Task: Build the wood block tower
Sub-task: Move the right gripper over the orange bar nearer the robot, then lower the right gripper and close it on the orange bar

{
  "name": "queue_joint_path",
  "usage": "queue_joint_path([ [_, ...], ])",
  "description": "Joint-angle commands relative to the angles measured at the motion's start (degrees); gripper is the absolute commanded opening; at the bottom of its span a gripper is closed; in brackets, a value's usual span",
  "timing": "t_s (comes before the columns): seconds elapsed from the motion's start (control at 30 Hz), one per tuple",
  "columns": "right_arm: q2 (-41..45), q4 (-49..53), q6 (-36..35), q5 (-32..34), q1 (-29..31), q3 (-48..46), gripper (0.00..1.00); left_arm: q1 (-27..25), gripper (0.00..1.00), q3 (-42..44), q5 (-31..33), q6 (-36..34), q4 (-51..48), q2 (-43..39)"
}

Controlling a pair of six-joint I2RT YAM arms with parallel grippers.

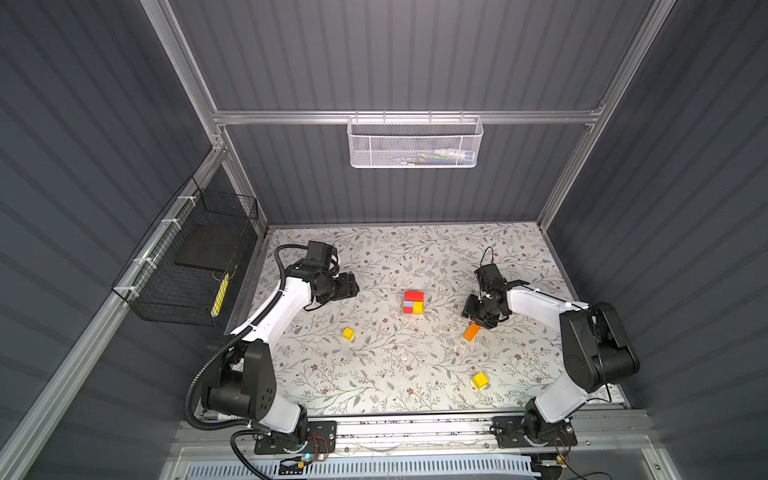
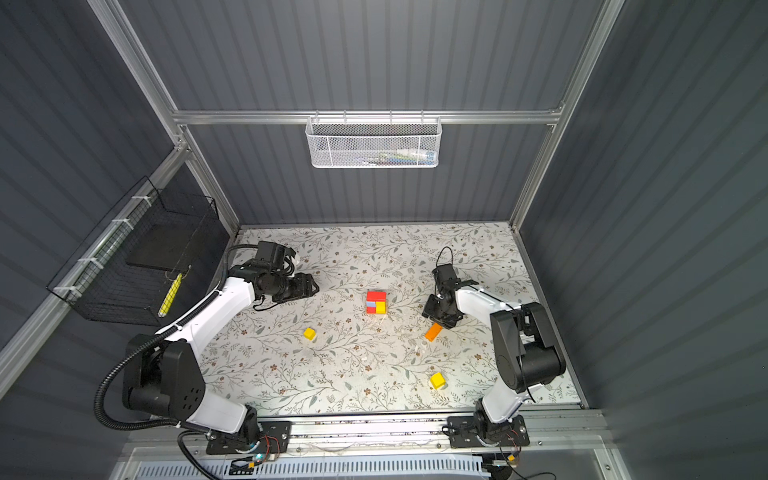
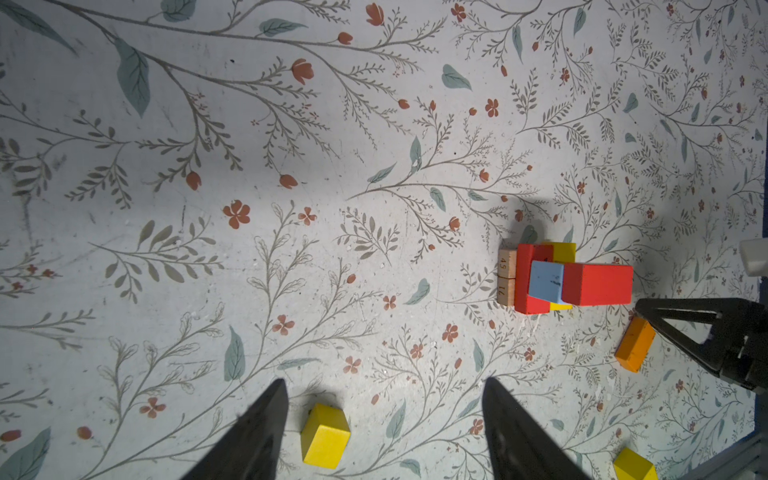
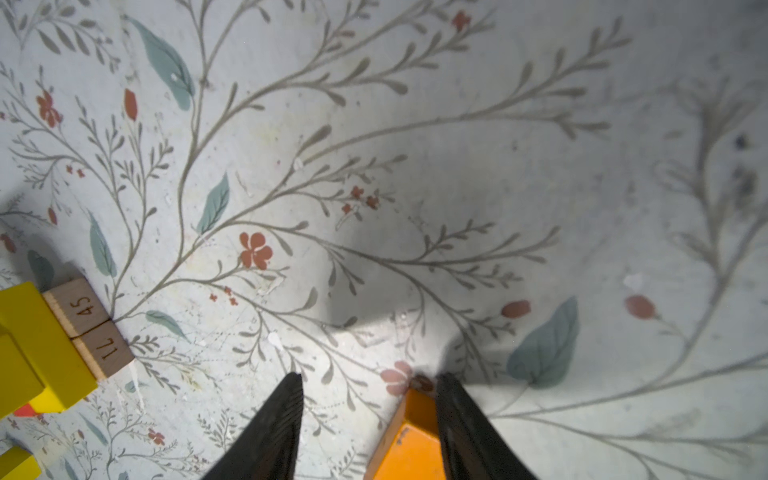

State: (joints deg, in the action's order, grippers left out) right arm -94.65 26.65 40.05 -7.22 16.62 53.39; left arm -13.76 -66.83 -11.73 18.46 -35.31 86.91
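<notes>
Pickup seems underway: the right hand (image 4: 370, 376) is straddling the orange brick (image 4: 409, 436) lying on the surface (image 1: 395, 249) near the tower (image 1: 413, 302), jaws open, 1 jaw touching it. The left hand (image 3: 385, 380) is hanging open. Next is calling for squeezing squarely, then lifting.

I have the tower (image 1: 413, 302) in the middle of the table (image 1: 374, 257). From it, the brick (image 1: 471, 331) lies near at 4 o'clock, the left cube (image 1: 348, 333) at 8 o'clock, the right cube (image 1: 479, 380) farther out at 5 o'clock, none touching.

Grey ribbed walls (image 1: 415, 54), floral tabletop (image 1: 395, 374), white mesh basket (image 1: 374, 145)
</notes>
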Motion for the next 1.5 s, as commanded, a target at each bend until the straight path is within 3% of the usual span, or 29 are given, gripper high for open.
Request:
queue_joint_path([
  [0.0,1.12,2.36,2.57,1.25,2.01,-0.74,0.54,0.58,0.74,-1.02,-1.38,-1.14,-0.96,0.2],
  [0.37,3.1,7.28,5.68,4.15,6.44,-1.18,0.54,0.58,0.74,-0.46,-2.18,-1.15,-0.43,-0.4],
  [0.67,4.98,16.67,-2.44,5.16,8.03,3.78,0.69,0.58,0.74,-0.06,-2.42,-1.24,-0.02,-1.37],
  [0.8,7.48,23.36,-4.17,7.55,9.1,5.61,0.7,0.58,0.74,0.14,-2.18,-1.14,-0.03,-1.8],
  [0.93,11.09,25.6,-3.74,5.84,9.7,3.09,0.58,0.58,0.74,0.38,-2.24,-1.14,0.15,-1.84],
  [1.13,11.65,25.38,-0.43,3.82,13.07,-1.53,0.19,0.58,0.74,0.29,-2.42,-1.09,0.14,-1.31],
  [1.47,6.94,20.46,2.82,4.64,13.78,-4.54,0.02,0.58,0.74,0.29,-2.35,-1.13,0.0,-1.31],
])
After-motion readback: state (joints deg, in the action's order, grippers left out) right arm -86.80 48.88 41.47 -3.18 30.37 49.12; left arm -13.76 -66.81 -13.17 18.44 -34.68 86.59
